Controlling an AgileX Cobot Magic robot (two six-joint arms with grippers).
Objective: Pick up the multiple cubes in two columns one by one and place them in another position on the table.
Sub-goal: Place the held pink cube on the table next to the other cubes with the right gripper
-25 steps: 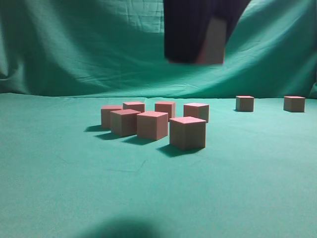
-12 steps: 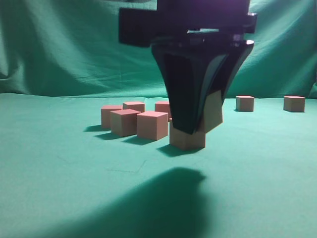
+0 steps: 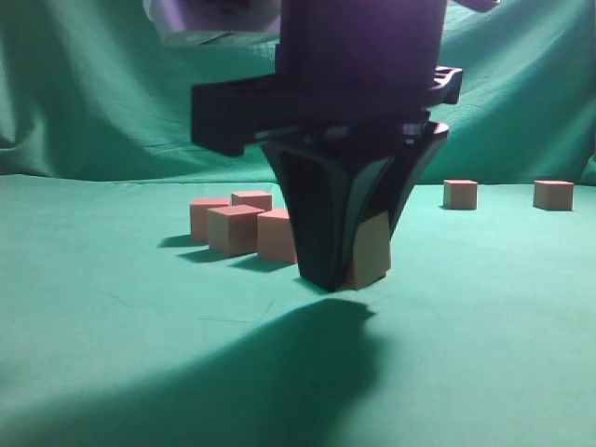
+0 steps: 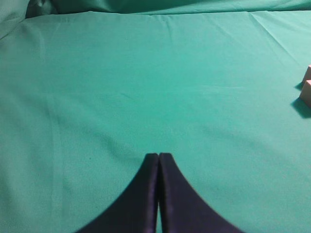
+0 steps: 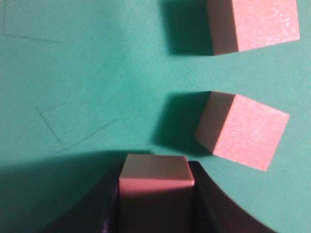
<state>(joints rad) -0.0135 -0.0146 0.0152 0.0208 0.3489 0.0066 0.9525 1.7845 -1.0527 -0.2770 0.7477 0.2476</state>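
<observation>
My right gripper (image 3: 343, 272) is shut on a pinkish-tan cube (image 3: 371, 253) and holds it low, at or just above the green table (image 3: 112, 354). In the right wrist view the cube (image 5: 154, 172) sits between the dark jaws (image 5: 155, 187). Two more cubes (image 5: 243, 130) (image 5: 252, 24) lie just beyond, to the right. In the exterior view several cubes (image 3: 233, 229) stand clustered left of and behind the gripper, which hides some. My left gripper (image 4: 159, 158) is shut and empty over bare cloth.
Two separate cubes (image 3: 460, 194) (image 3: 553, 194) stand far back on the right. Cube corners (image 4: 306, 92) show at the right edge of the left wrist view. The green backdrop (image 3: 112, 84) hangs behind the table. A large shadow lies in front of the right gripper.
My right gripper has come down from high above with the cube in its jaws to table level. It now hides the right-hand cubes of the cluster.
</observation>
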